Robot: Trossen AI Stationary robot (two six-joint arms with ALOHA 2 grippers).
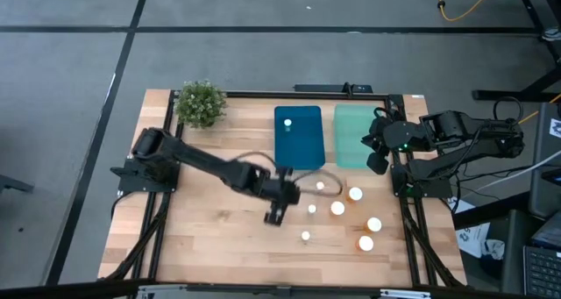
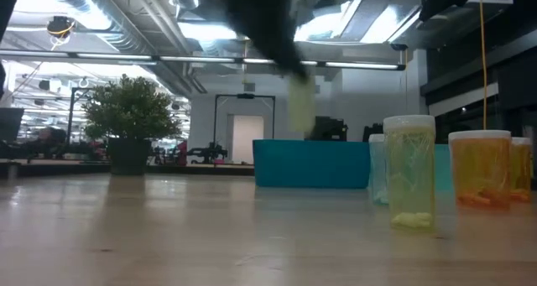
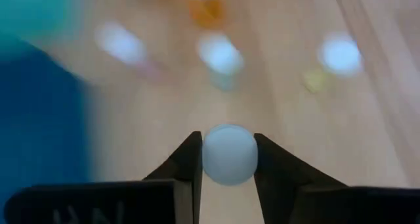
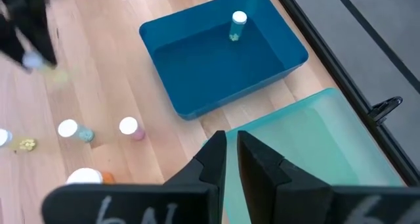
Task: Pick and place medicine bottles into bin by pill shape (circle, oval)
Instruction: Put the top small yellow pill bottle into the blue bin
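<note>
My left gripper (image 1: 274, 213) is over the middle of the table, shut on a small white-capped bottle (image 3: 228, 155). In the low view the bottle's pale yellow-green body (image 2: 300, 101) hangs high above the wood. Several more white-capped bottles stand on their bases to the right of it, among them (image 1: 337, 208), (image 1: 374, 224) and an amber one (image 1: 365, 243). One bottle (image 4: 237, 25) stands inside the blue tray (image 1: 298, 154). My right gripper (image 4: 230, 152) waits, shut and empty, above the pale green tray (image 1: 351, 137). My left gripper pinches the bottle at its white cap (image 3: 210, 159) between the two fingers, one on each side. The fingers come from above, pointing down. The bottle hangs below them, roughly upright and lifted clear of the table.
A potted plant (image 1: 201, 103) stands at the far left corner of the table. The two trays lie side by side at the far edge. Bare wood lies on the table's left half and along its near edge.
</note>
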